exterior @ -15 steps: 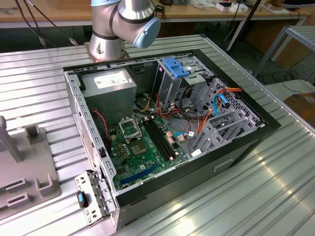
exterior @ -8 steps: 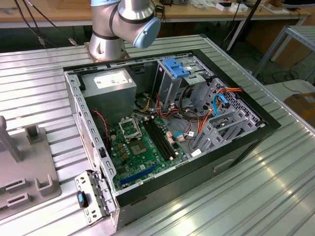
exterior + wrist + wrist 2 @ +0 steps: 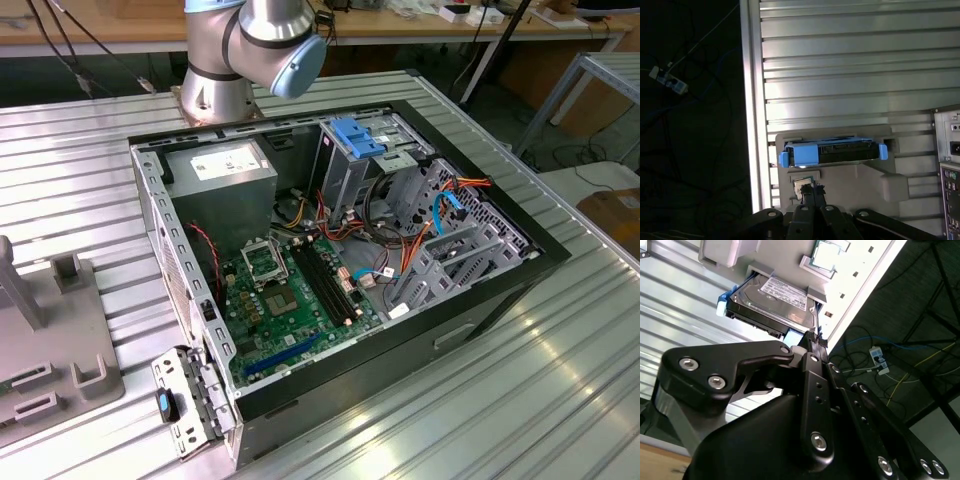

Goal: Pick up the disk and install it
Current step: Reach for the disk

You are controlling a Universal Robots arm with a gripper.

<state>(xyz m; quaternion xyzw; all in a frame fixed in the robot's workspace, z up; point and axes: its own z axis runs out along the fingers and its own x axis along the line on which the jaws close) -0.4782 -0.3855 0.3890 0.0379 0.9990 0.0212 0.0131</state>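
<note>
Hanging just short of the disk [image 3: 774, 302], the gripper [image 3: 815, 339] has its two black fingers pressed together with nothing between them; as far as I can tell it is not touching anything. Just beyond the tips, the disk sits in a recess of a grey holder [image 3: 865, 182] on the ribbed metal counter [image 3: 840, 75]. Its white-labelled face shows in the second wrist view, and its blue rail frame [image 3: 799, 154] shows along the edge in the first wrist view.

I'd judge it a stiff, dense metal block: heavy for its size, smooth enough to slip, and not something to knock or drop. The plastic rails probably give a little, so a grip squarely across the two opposite railed edges, near the middle of their length, looks safest. That leaves the label face and the underside alone. The fingers would have to part first.

Farther off, in the exterior view, the open computer case [image 3: 480, 320] lies on the counter, with a blue-topped drive cage [image 3: 355, 135] at its far end.
</note>
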